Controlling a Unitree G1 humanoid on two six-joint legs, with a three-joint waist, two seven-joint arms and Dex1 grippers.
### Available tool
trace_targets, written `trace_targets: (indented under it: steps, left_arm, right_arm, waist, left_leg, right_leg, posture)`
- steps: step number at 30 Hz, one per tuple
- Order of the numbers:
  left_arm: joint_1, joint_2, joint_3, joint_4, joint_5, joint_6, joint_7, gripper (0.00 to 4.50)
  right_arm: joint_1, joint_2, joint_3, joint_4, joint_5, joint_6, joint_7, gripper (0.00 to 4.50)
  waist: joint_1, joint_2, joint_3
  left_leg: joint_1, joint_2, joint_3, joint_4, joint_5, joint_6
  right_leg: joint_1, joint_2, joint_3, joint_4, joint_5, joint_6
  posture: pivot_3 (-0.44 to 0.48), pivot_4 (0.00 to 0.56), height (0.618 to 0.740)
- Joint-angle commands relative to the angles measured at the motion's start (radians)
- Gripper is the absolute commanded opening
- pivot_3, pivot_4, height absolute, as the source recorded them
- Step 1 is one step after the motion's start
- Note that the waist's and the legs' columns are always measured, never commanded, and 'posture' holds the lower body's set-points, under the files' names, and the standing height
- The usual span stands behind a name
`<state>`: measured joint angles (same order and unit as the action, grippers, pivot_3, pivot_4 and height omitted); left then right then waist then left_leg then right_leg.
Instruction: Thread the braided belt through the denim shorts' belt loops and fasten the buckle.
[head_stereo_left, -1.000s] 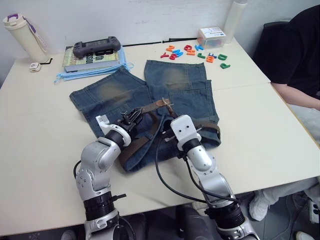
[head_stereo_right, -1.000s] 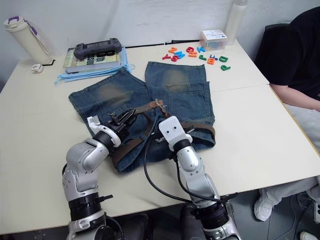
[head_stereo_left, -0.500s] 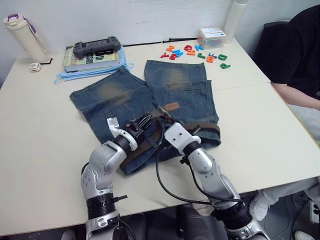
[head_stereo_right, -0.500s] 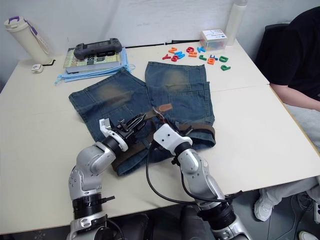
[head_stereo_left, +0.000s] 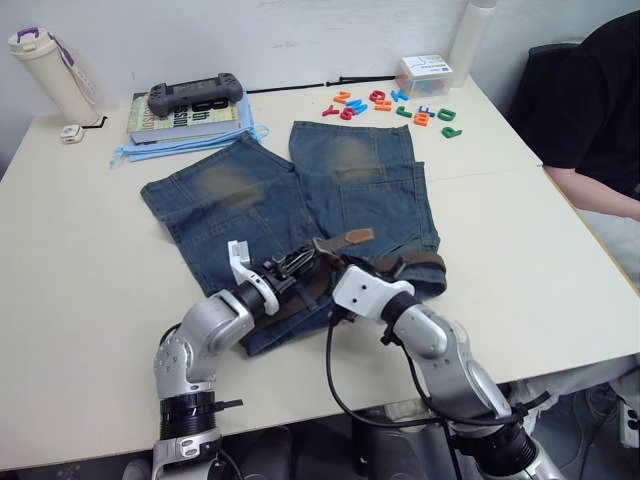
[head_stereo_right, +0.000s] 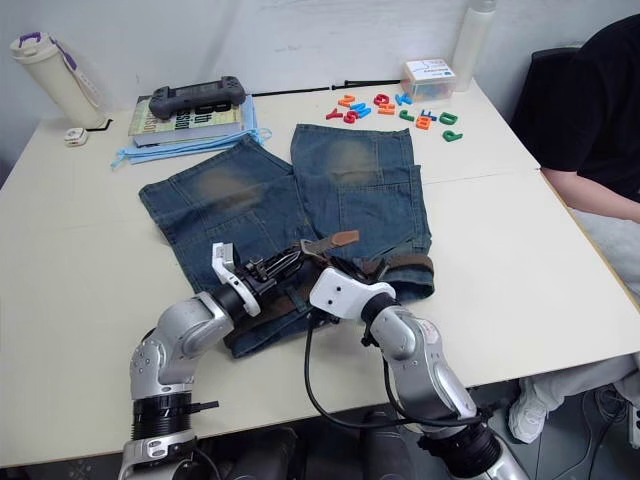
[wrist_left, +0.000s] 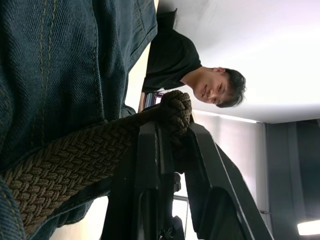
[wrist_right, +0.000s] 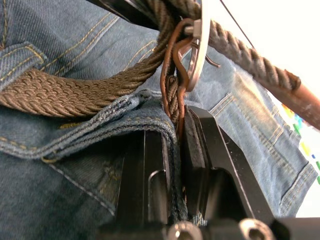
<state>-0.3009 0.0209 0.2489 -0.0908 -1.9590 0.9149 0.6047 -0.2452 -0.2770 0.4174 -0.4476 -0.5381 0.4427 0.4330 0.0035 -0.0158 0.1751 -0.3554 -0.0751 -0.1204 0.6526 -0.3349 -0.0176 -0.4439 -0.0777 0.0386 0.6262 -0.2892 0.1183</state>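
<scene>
The denim shorts (head_stereo_left: 350, 180) lie flat on the table, waistband toward me. The braided belt (head_stereo_left: 420, 263) runs along the waistband, and its tan tip (head_stereo_left: 358, 237) sticks out above the middle. My left gripper (head_stereo_left: 300, 264) is shut on a fold of the brown strap (wrist_left: 65, 165) at the waistband's middle. Right beside it, my right gripper (head_stereo_left: 335, 264) is shut on the strap and the denim edge just below the silver buckle (wrist_right: 200, 45). A brown leather keeper (wrist_right: 170, 75) hangs by the buckle. A belt loop shows over the belt just below my left gripper.
A book with a game controller (head_stereo_left: 195, 95) on it sits at the back left, by a white bottle (head_stereo_left: 45, 70). Coloured letters (head_stereo_left: 395, 105) and a small box (head_stereo_left: 422, 72) lie at the back right. A person in black (head_stereo_left: 590, 110) sits at the right edge.
Both grippers have drawn back toward the table's near edge and closer together. The belt's tan tip has slid right and nearer to me with them.
</scene>
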Motion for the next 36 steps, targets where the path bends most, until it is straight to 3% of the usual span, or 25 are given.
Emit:
trace_targets:
  steps: [1,4,13,19,36]
  left_arm:
    - [0.011,-0.003,-0.039,-0.010,-0.013,0.015,-0.020,0.50]
    - [0.013,-0.001,-0.047,-0.012,-0.013,0.007,-0.024,0.50]
    - [0.009,0.001,-0.055,-0.011,-0.013,-0.004,-0.024,0.50]
    - [0.002,0.006,-0.056,-0.009,-0.013,-0.003,-0.026,0.50]
    - [-0.011,0.001,-0.057,-0.011,-0.013,-0.001,-0.019,0.50]
  right_arm:
    - [-0.014,0.015,-0.029,-0.126,0.022,0.041,0.040,2.27]
    - [0.007,-0.025,-0.049,-0.177,0.022,0.079,0.093,3.67]
    - [0.116,-0.150,-0.184,-0.316,0.090,0.159,0.208,3.67]
    - [0.116,-0.193,-0.266,-0.330,0.099,0.186,0.193,3.67]
    - [-0.019,-0.240,-0.067,-0.194,-0.149,-0.014,0.127,3.67]
  waist:
    - [0.000,0.000,0.000]
    - [0.000,0.000,0.000]
    - [0.022,0.000,0.000]
    - [0.022,0.000,0.000]
    - [0.022,0.000,0.000]
  left_leg:
    - [0.000,0.000,0.000,0.000,0.000,0.000]
    - [0.000,0.000,0.000,0.000,0.000,0.000]
    - [0.000,0.000,0.000,0.000,0.000,0.000]
    - [0.000,0.000,0.001,0.001,0.000,0.000]
    - [0.000,0.000,0.001,0.001,0.000,0.000]
  right_leg:
    - [0.000,0.000,0.000,0.000,0.000,0.000]
    - [0.000,0.000,0.000,0.000,0.000,0.000]
    - [0.000,0.000,0.000,0.000,0.000,0.000]
    - [0.001,0.000,0.000,0.000,0.000,0.000]
    - [0.001,0.000,0.000,0.000,0.000,0.000]
  posture:
    - [0.000,0.150,0.738]
    - [0.000,0.150,0.738]
    - [0.000,0.150,0.738]
    - [0.000,0.150,0.738]
    - [0.000,0.150,0.738]
